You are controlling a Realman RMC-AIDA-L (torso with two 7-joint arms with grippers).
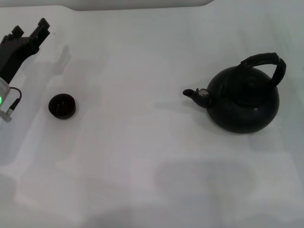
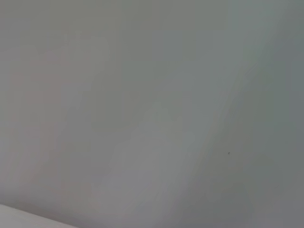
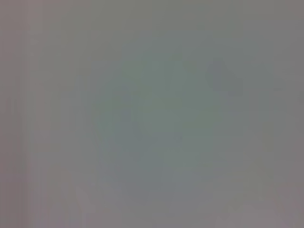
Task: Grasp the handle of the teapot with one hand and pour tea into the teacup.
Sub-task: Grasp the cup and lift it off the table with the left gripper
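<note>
The teapot point(image 1: 244, 102) stands upright on the white table at the right in the head view. Its short spout point(image 1: 191, 93) points left, toward the teacup. The arched black handle point(image 1: 262, 61) rises over its top, and nothing holds it. The teacup point(image 1: 62, 105) sits at the left, far from the teapot. My left gripper point(image 1: 30, 28) hovers at the far left, behind the teacup, open and empty. My right gripper is out of view. Both wrist views show only blank pale surface.
The white table point(image 1: 142, 156) spreads between teacup and teapot. Its far edge point(image 1: 142, 5) runs along the back. A cable point(image 1: 17, 100) hangs from my left arm beside the teacup.
</note>
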